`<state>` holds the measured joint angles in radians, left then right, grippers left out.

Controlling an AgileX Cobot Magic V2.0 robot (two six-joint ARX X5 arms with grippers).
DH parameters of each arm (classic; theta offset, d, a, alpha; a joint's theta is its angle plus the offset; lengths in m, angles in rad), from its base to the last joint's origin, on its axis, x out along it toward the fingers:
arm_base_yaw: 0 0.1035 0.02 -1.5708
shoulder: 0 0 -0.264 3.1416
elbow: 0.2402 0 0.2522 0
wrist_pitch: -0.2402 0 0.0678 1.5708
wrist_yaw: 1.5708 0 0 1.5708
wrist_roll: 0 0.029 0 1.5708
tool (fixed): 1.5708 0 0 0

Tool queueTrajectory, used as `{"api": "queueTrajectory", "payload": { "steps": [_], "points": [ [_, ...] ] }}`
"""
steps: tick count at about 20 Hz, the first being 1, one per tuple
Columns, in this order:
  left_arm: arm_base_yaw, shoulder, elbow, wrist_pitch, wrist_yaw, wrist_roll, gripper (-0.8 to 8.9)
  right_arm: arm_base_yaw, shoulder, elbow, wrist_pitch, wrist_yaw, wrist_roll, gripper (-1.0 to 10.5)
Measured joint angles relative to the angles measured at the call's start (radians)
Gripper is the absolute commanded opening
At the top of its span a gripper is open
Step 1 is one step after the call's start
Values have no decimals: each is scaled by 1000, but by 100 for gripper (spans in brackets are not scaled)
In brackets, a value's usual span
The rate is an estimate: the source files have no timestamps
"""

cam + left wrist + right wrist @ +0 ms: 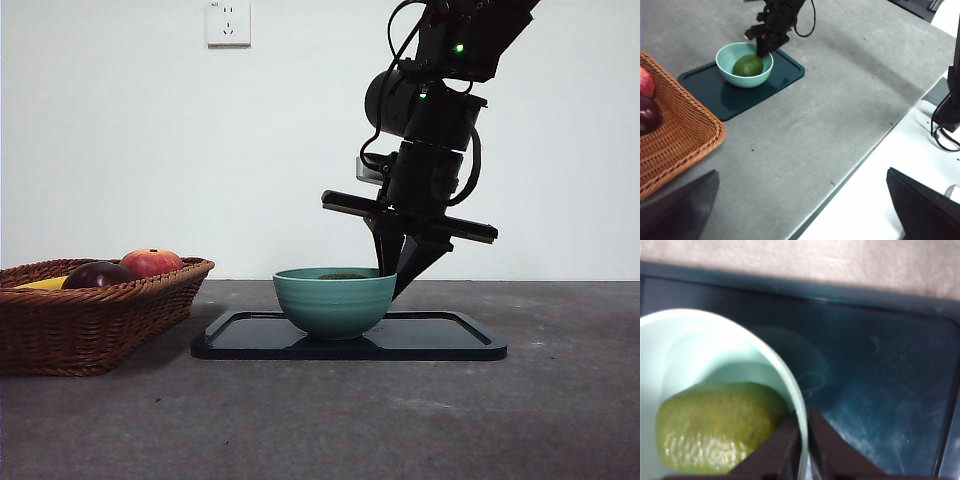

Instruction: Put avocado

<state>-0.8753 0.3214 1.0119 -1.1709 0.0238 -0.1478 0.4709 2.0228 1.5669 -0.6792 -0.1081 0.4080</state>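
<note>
The dark green avocado (pixel 747 65) lies inside the teal bowl (pixel 335 305), which stands on a dark tray (pixel 450 335). From the front only its top (pixel 343 275) shows above the rim. My right gripper (pixel 400 285) has come down at the bowl's right side. In the right wrist view its jaws (pixel 803 440) are closed on the bowl's rim (pixel 765 347), one jaw inside and one outside, right beside the avocado (pixel 715 425). My left gripper (pixel 802 200) is open and empty, held high and well away from the tray.
A wicker basket (pixel 90 320) stands left of the tray and holds a red-orange apple (pixel 152 262), a dark purple fruit (pixel 98 275) and something yellow (pixel 45 284). The table's edge (pixel 850 175) shows in the left wrist view.
</note>
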Motion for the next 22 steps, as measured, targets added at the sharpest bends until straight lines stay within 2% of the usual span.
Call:
{"api": "queueTrajectory", "payload": {
  "steps": [3,6,8,10,14,17,22],
  "points": [
    [0,0,0,0,0,0,593,0,0,1,2,0,0,392],
    [0,0,0,0,0,0,593,-1,-33,13,-43,60,-7,482],
    [0,0,0,0,0,0,593,-2,-161,54,-95,112,-32,572],
    [0,0,0,0,0,0,593,-1,-308,68,-217,185,-77,573],
    [0,0,0,0,0,0,593,25,-448,36,-442,297,-130,572],
    [0,0,0,0,0,0,593,68,-623,-45,-474,328,-140,572],
    [0,0,0,0,0,0,593,139,-954,-312,-482,320,-136,572]
  ]
}}
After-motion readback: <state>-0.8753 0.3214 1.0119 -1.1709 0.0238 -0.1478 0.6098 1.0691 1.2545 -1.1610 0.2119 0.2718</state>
